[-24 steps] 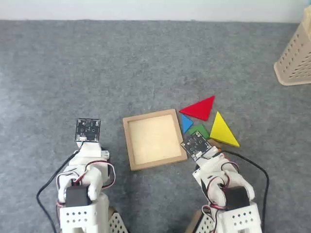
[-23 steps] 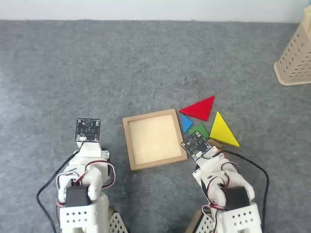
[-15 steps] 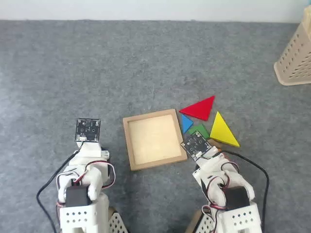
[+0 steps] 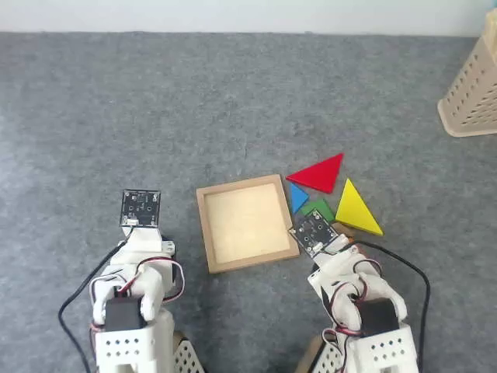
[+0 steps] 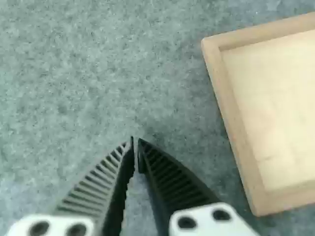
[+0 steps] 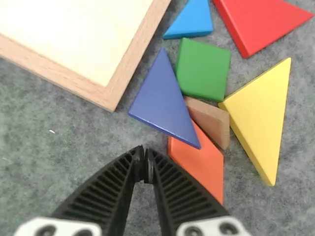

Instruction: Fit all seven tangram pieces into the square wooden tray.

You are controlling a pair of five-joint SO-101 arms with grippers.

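Two grippers, both pinched closed on nothing. Left gripper [image 5: 134,145]: tips over grey carpet [image 5: 74,64], near the square wooden tray [image 5: 231,118] but apart from it; the tray is cut off at the frame edge. Right gripper [image 6: 146,153]: tips over carpet, just beside the orange parallelogram [image 6: 199,164], off the tray's near corner.

All seven pieces lie outside the tray, clustered along its right side. The dark blue triangle [image 6: 165,101] lies nearly against the rim and overlaps the orange piece and a brown piece [image 6: 209,120], whose shape is hard to make out. Then come the green square [image 6: 203,69], the light blue triangle [image 6: 191,20], the yellow triangle [image 6: 261,118] and the red triangle [image 6: 256,22], which is clipped by the frame.

From above, the right wrist hides the dark blue and orange pieces. A beige slotted basket [image 4: 474,85] sits at the far right edge, partly cut off.
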